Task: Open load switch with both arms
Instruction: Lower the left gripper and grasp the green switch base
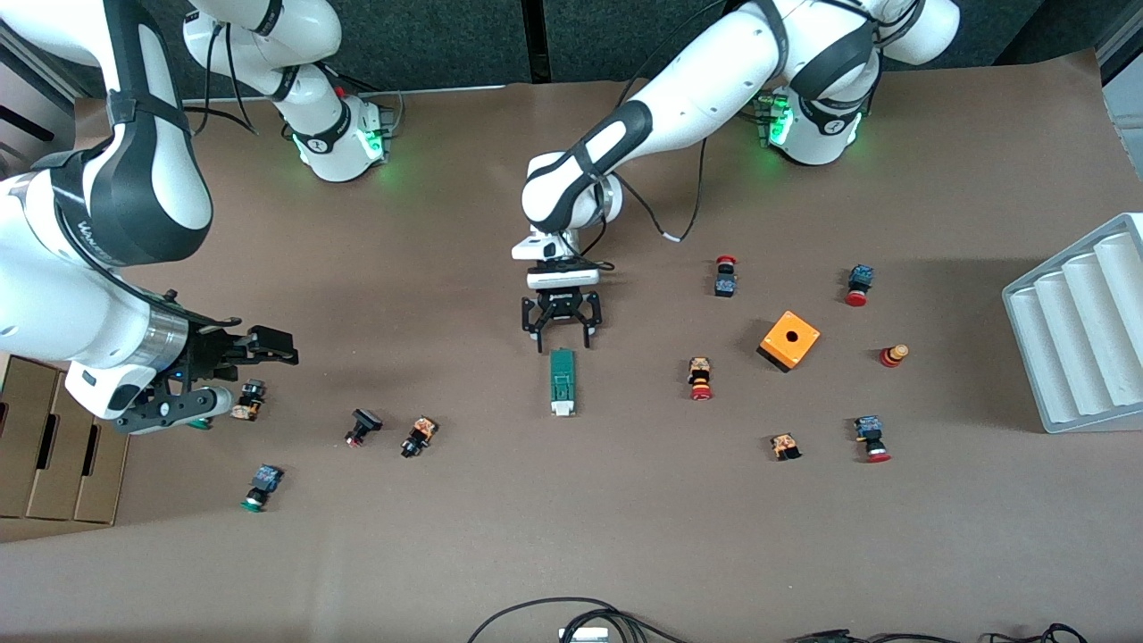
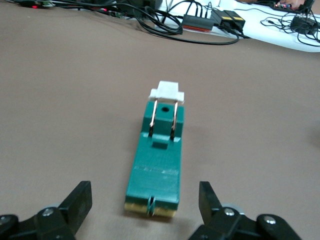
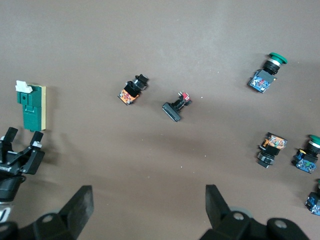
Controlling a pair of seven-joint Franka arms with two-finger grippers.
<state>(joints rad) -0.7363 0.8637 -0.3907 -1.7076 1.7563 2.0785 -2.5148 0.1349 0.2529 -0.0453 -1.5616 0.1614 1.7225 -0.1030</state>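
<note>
Left gripper (image 1: 563, 337) is spread wide over the end of the load switch (image 1: 562, 381) farthest from the front camera; nothing is held.

No grasp has been made yet, and the load switch, lying flat mid-table, looks shut in the left wrist view, white piece (image 2: 166, 92) seated at its end. Gripping and pulling open are judged still to be done. Right gripper (image 1: 210, 373) is held open and empty over push buttons at the right arm's end, waiting.
</note>
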